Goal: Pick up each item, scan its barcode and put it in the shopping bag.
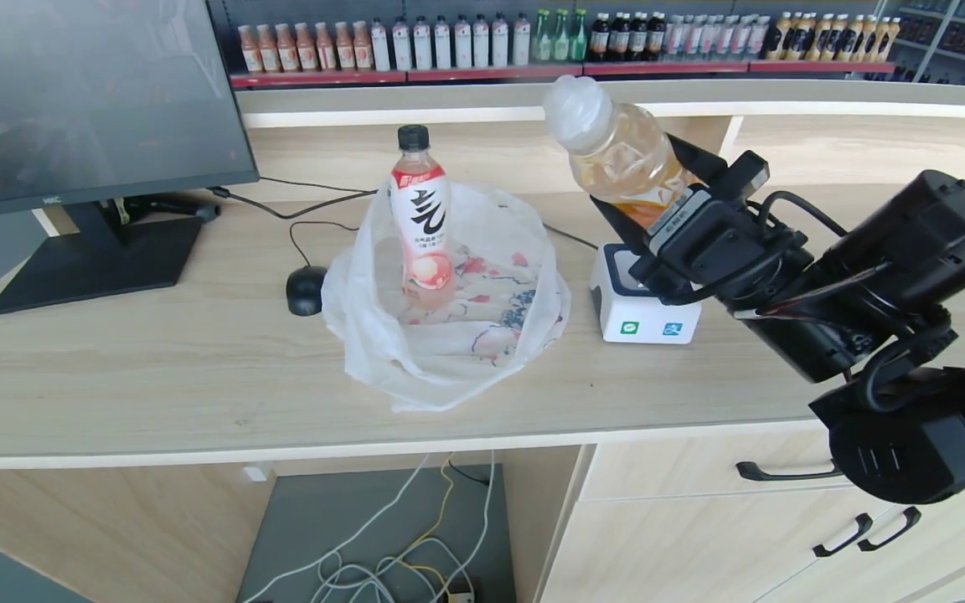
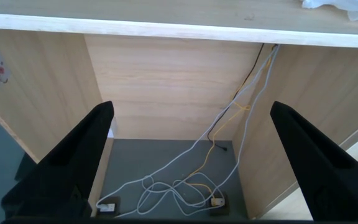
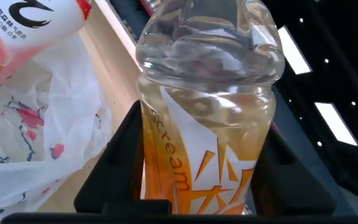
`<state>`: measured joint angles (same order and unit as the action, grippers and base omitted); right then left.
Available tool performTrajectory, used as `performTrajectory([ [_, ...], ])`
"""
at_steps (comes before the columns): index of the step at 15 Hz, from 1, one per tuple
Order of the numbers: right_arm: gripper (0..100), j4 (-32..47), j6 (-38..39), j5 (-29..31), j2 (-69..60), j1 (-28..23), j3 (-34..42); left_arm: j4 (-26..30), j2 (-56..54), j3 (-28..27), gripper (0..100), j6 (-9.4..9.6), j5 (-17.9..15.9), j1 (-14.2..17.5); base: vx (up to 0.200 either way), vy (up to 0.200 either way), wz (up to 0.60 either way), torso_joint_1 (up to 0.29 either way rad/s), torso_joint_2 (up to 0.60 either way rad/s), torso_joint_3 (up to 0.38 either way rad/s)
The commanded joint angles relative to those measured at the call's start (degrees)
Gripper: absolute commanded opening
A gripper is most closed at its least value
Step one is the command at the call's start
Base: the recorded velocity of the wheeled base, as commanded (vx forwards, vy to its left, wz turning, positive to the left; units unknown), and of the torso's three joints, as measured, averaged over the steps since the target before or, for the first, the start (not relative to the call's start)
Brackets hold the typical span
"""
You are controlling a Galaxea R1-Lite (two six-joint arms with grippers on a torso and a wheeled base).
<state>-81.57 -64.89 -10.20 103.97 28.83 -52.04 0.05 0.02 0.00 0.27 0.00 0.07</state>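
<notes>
Right gripper (image 1: 658, 201), seen from the head camera, pinches an orange-labelled bottle (image 1: 616, 151) around its middle and holds it tilted, its clear rounded end uppermost, above the white scanner box (image 1: 646, 314) on the counter (image 1: 156, 377). Left of the scanner a pink bottle (image 1: 422, 218) stands upright inside the open shopping bag (image 1: 524, 285), with a mouse (image 1: 305, 289) and a monitor (image 1: 89, 92) farther left. From the left wrist, the left gripper (image 2: 191, 155) hangs below the counter edge with its fingers (image 2: 73, 162) spread wide apart, above loose cables (image 2: 179, 193) on the floor. From the right wrist, black fingers press both sides of the orange-labelled bottle, with the pink bottle and the bag beyond it.
</notes>
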Motion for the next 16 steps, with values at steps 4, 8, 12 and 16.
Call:
performTrajectory([
  [4, 0, -0.1, -2.9, -5.0, 0.8, -0.6, 0.8, 0.0, 0.0, 0.0, 100, 0.0, 0.0, 0.0, 0.0, 0.0, 0.0, 0.0, 0.0, 0.0],
  [8, 0, -0.8, -6.1, -9.8, 1.8, -2.9, 0.9, 0.0, 0.0, 0.0, 100, 0.0, 0.0, 0.0, 0.0, 0.0, 0.0, 0.0, 0.0, 0.0],
  [12, 0, -6.4, -6.6, -12.0, 5.4, -3.5, 1.7, 0.0, 0.0, 0.0, 100, 0.0, 0.0, 0.0, 0.0, 0.0, 0.0, 0.0, 0.0, 0.0],
  [16, 0, -6.4, -6.6, -14.9, 6.7, -3.6, 0.4, 0.0, 0.0, 0.0, 100, 0.0, 0.0, 0.0, 0.0, 0.0, 0.0, 0.0, 0.0, 0.0],
])
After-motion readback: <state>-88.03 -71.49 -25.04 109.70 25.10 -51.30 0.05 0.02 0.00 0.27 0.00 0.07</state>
